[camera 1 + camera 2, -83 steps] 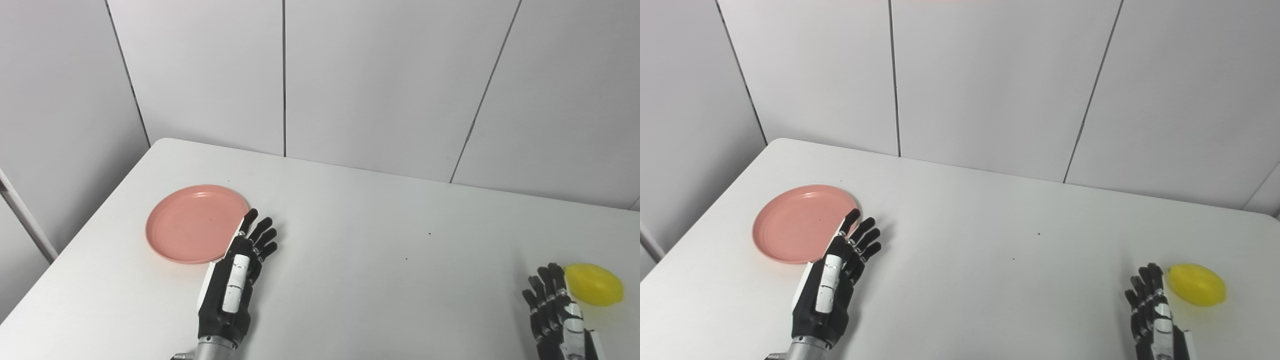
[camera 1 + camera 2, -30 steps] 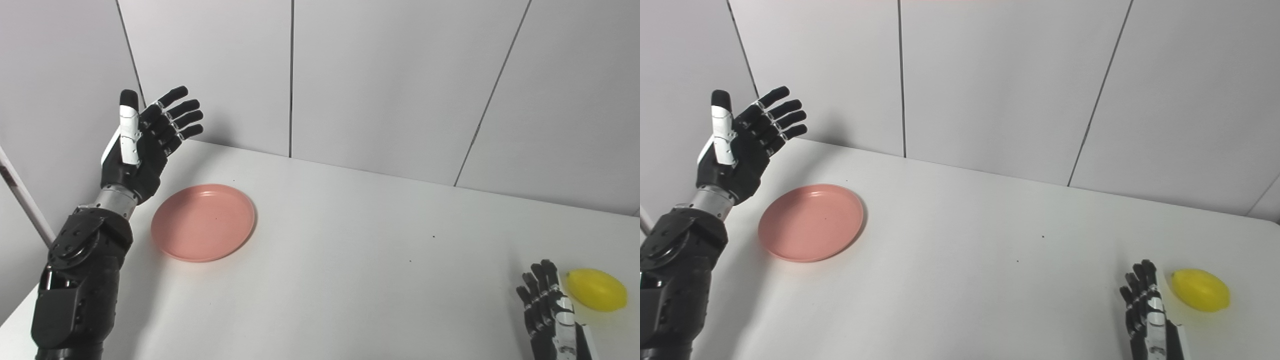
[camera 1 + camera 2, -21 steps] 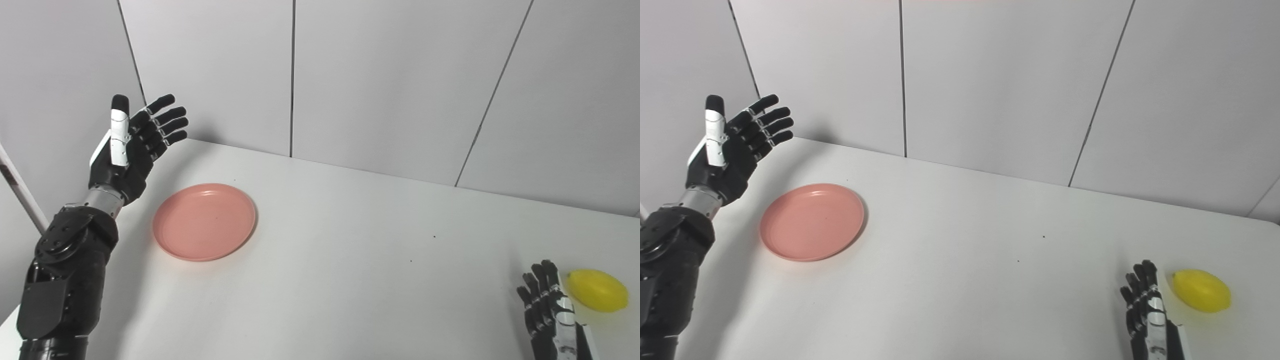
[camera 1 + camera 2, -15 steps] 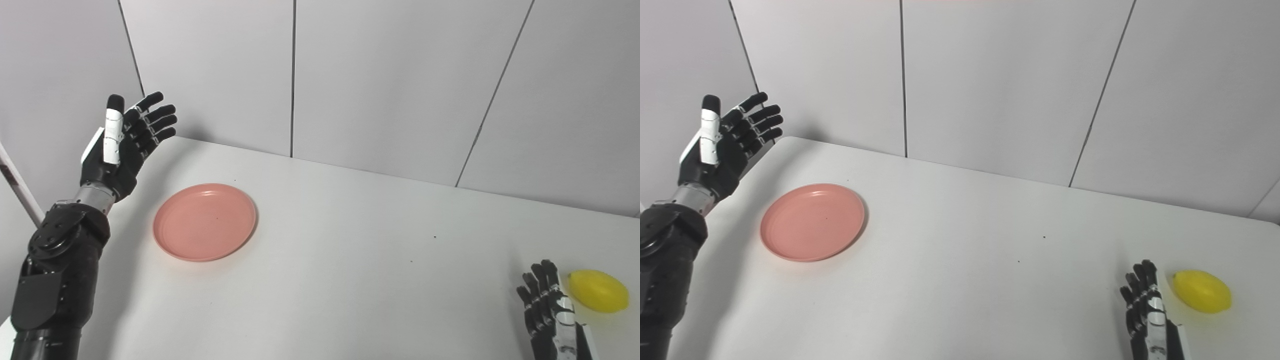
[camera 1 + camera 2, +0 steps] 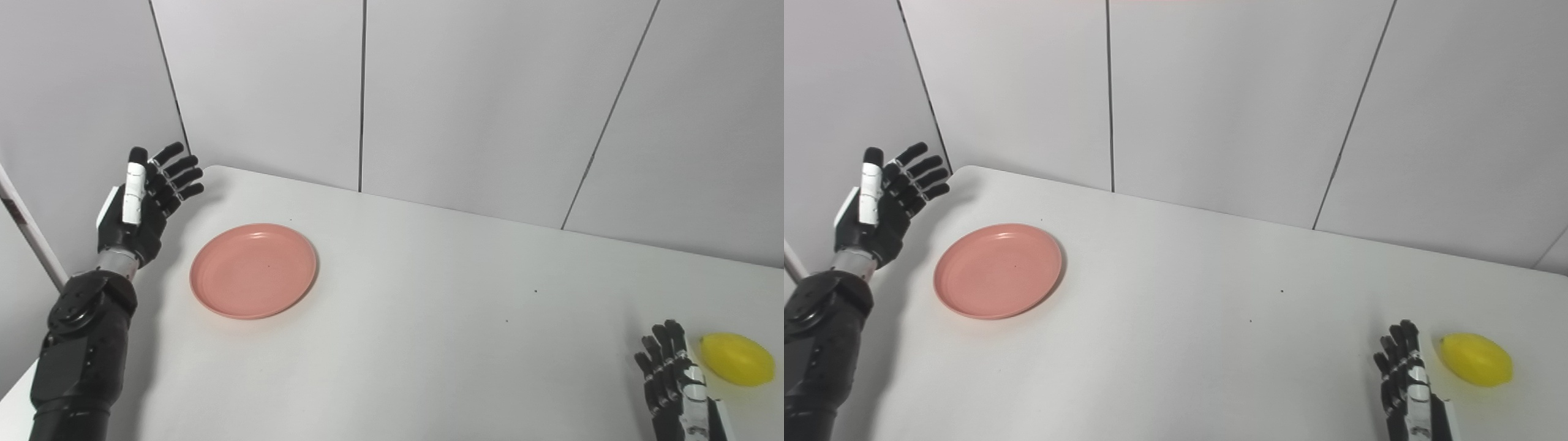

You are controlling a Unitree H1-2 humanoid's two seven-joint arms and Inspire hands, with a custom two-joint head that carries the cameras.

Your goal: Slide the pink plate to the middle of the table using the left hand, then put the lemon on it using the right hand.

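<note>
Table (image 5: 429,343): plate (image 5: 253,270) near left edge.

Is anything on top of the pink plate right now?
No. The pink plate is bare, its whole inner face in view. The lemon lies on the table beside the right hand.

At the left of the frame, the left hand (image 5: 138,205) is black with a white thumb panel, a silver wrist ring and a bulky black forearm with round screw holes. At lower right, the right hand (image 5: 674,383) matches: black fingers, white panel.
</note>
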